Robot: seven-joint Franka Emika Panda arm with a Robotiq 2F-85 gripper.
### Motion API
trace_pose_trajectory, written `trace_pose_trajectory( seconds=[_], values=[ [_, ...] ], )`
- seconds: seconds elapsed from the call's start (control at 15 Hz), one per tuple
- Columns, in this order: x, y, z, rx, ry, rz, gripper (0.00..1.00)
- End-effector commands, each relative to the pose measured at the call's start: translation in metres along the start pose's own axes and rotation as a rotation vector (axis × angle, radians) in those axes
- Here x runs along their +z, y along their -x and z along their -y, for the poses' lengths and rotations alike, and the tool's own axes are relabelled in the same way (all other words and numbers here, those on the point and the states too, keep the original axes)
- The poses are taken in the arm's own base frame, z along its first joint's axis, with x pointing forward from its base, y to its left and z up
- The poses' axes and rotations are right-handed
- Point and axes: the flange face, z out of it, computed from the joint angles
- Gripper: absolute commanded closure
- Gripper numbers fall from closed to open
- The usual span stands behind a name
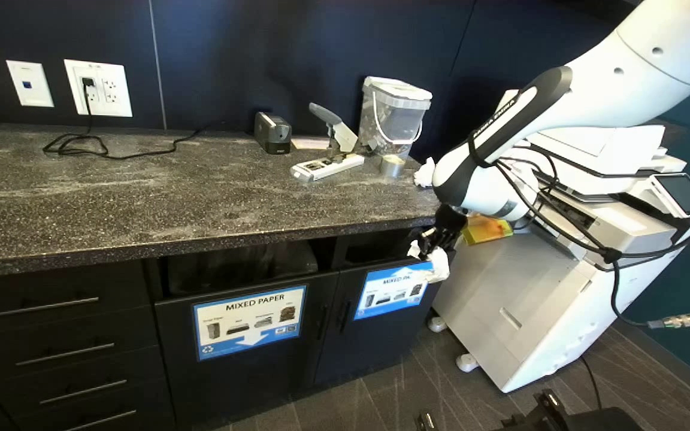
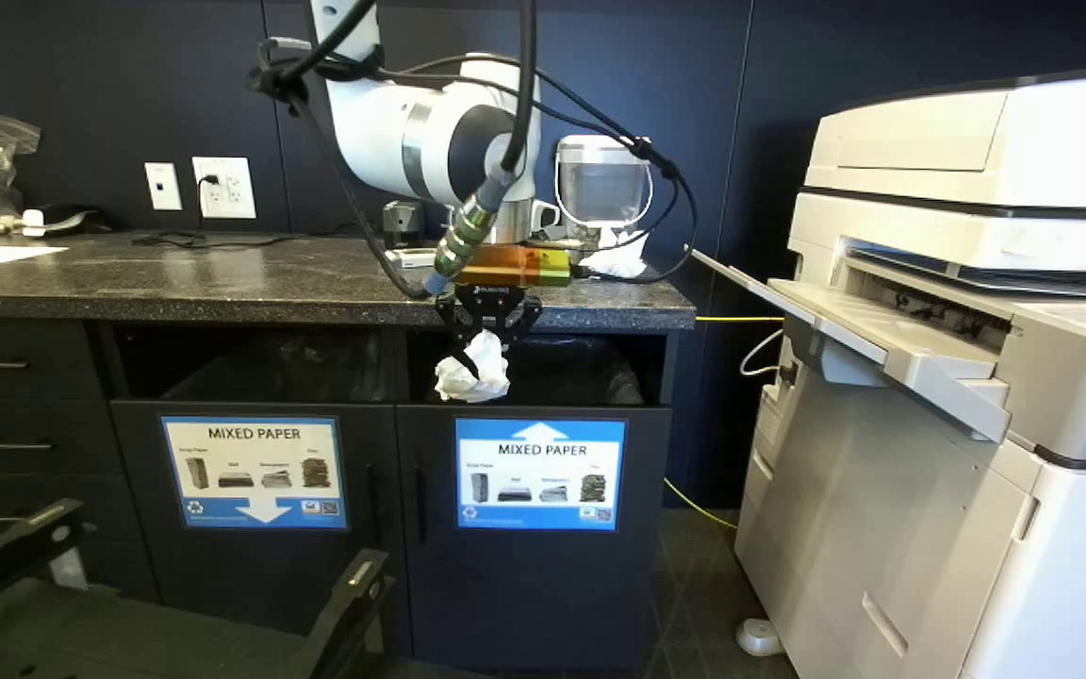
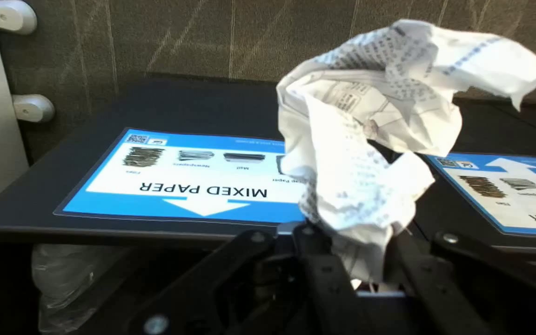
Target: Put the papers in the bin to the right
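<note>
My gripper [image 2: 482, 344] is shut on a crumpled white paper [image 2: 468, 379], printed with text in the wrist view [image 3: 365, 153]. In an exterior view the paper [image 1: 439, 263] hangs in front of the right bin's label. The bin to the right [image 2: 534, 594] is a dark cabinet front with a slot opening and a blue-topped label. The gripper is at the slot's height, toward its left side, and the paper is outside the slot. More crumpled white paper [image 1: 424, 173] lies on the counter's right end, partly behind the arm; it also shows in an exterior view [image 2: 620, 256].
The left bin [image 2: 251, 575] has a white-topped label. The counter edge [image 2: 562, 319] overhangs both slots. A stapler [image 1: 333, 161], a clear container [image 1: 394, 114] and a pencil sharpener [image 1: 273, 133] stand on the counter. A large white printer [image 2: 882, 528] stands to the right.
</note>
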Motion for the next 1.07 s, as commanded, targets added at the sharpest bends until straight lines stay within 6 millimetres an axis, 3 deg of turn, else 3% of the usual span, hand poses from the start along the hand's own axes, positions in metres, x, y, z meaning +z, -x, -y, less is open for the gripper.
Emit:
trace_pose_trajectory(
  seconds=[0.0, 0.67, 1.0],
  values=[
    [0.022, 0.0, -0.009, -0.005, 0.004, -0.122, 0.83],
    [0.056, -0.001, -0.033, 0.023, -0.044, -0.485, 0.84],
    [0.1, 0.012, -0.04, 0.033, -0.069, -0.549, 0.82]
  ],
)
